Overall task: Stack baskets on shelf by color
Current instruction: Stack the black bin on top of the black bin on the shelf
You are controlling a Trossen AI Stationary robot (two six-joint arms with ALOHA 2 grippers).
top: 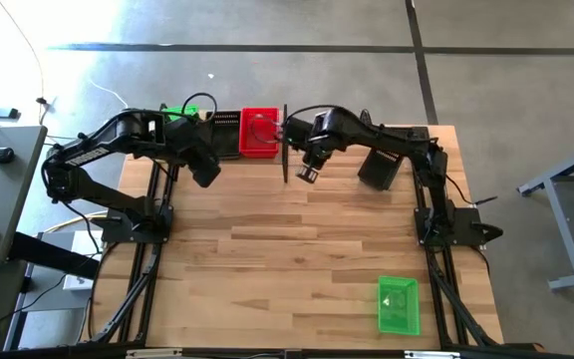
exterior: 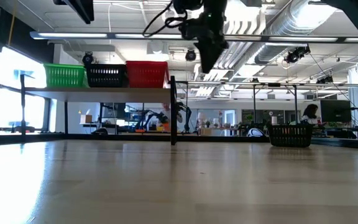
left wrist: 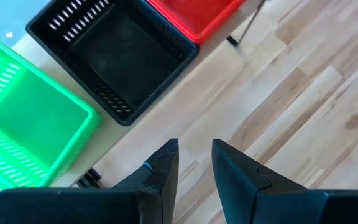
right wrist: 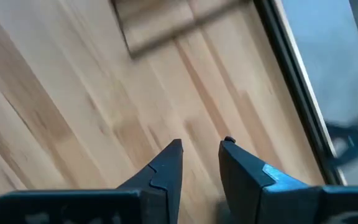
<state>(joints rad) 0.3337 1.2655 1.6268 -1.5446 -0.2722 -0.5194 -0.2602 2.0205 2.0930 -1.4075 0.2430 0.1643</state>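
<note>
On the shelf (exterior: 104, 91) sit a green basket (exterior: 64, 75), a black basket (exterior: 106, 76) and a red basket (exterior: 146, 74) side by side, while a stray green basket (top: 398, 305) lies near the table's front right and another black one (top: 378, 167) seems to sit by the right arm, half hidden. The left gripper (left wrist: 194, 167) hangs just off the shelf and the right gripper (right wrist: 199, 163) above bare table, both empty with fingers slightly parted. These thin mesh baskets look light and a little flexible, so pinching one rim wall should lift one, though it may tilt.

Likely robotics lab — exposed ceiling ducts (exterior: 303, 25), workbenches (exterior: 241, 132) behind.
</note>
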